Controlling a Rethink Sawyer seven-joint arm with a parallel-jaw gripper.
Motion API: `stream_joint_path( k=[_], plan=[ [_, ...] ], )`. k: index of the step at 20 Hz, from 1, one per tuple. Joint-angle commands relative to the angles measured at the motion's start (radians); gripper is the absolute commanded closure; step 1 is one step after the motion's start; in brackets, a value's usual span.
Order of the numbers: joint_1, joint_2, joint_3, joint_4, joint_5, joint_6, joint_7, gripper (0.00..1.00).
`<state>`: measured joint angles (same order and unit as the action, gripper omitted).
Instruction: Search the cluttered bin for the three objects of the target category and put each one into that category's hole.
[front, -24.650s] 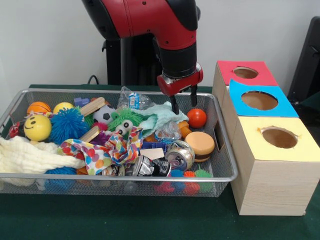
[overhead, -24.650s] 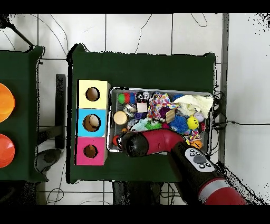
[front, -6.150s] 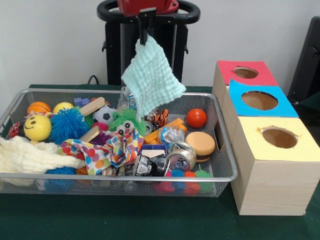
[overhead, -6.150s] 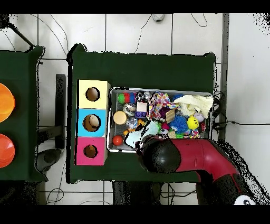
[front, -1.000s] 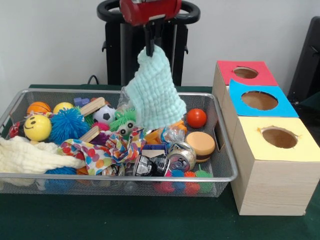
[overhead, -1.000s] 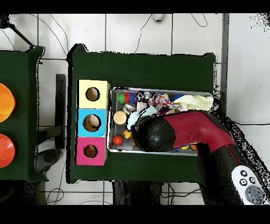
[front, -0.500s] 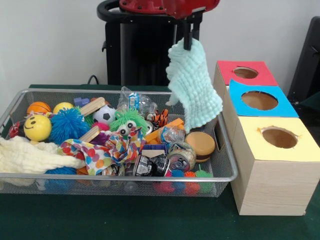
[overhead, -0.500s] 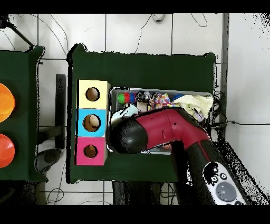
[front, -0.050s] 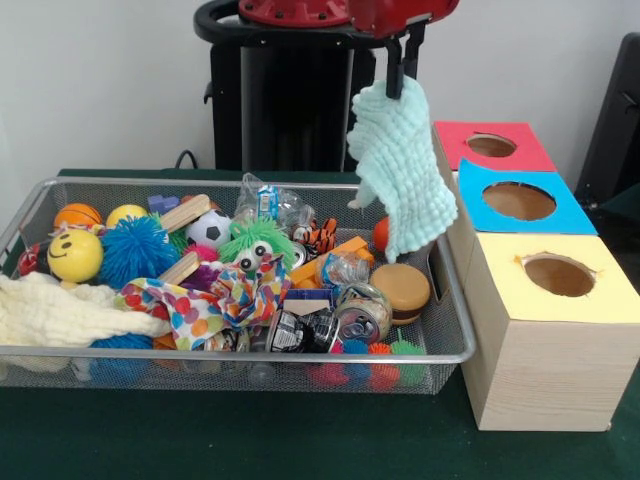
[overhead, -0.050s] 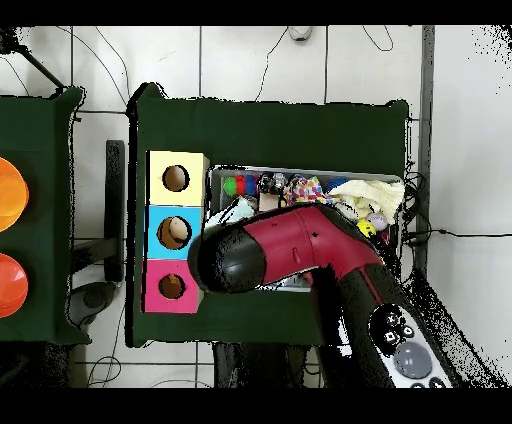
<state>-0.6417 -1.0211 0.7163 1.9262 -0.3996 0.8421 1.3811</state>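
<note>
Gripper clamps mint cloth, now swung from mid-bin twd blue-top box; drop's close.

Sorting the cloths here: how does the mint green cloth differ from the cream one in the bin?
The mint green cloth hangs in the air from the pincer; the cream cloth lies bunched in the wire bin. The mint one sits over the bin's edge nearest the boxes, the cream one at the opposite end. Both are soft, textured fabric.
</note>
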Motion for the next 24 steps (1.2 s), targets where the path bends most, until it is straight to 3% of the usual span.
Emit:
stream_joint_path(
  k=[1,24],
  plan=[
    [-0.036,0.03,-0.05,0.043,0.012,-0.07,0.079,1.0],
    [0.065,0.104,-0.137,-0.063,-0.007,-0.039,0.126,1.0]
  ],
)
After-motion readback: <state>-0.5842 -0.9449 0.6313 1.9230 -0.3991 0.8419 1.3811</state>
